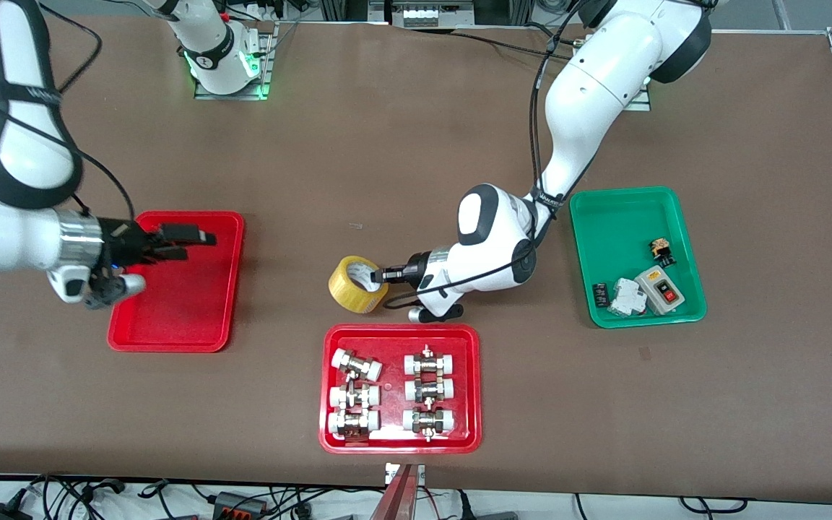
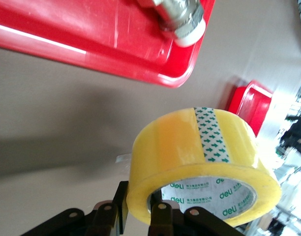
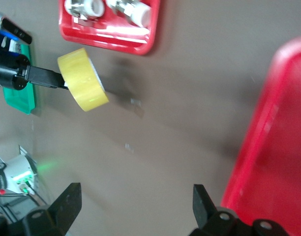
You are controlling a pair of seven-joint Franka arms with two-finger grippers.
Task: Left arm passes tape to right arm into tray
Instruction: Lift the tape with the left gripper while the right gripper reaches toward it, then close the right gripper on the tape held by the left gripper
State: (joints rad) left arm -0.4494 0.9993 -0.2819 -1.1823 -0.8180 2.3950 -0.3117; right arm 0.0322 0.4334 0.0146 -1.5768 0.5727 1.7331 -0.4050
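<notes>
1. Brown table [image 1: 401,130] carries three trays: the plain red tray [image 1: 232,238] toward the right arm's end, a wider red tray with pipe fittings [image 1: 474,383] nearest the front camera, a green tray [image 1: 622,209] with small electrical parts toward the left arm's end
2. Left gripper [image 1: 380,276] is clamped on the tape [image 1: 347,278], one finger through the hollow core and one on the outside wall; left wrist view shows the fingers [image 2: 160,216] pinching the roll wall
3. Tape is held tilted, in the air well above the table between the plain red tray and the green tray, close to the fittings tray's rim
4. Right gripper [image 1: 188,244] hangs over the plain red tray, jaws spread wide and holding nothing; right wrist view shows both fingers [image 3: 69,204] apart with the tape [image 3: 84,78] well apart from them
5. Progress: pickup done, handover not yet done, the two grippers well apart
6. Left to do, by my read: bring the tape to the right gripper, swap grips, set it in the plain red tray, which holds nothing yet
</notes>
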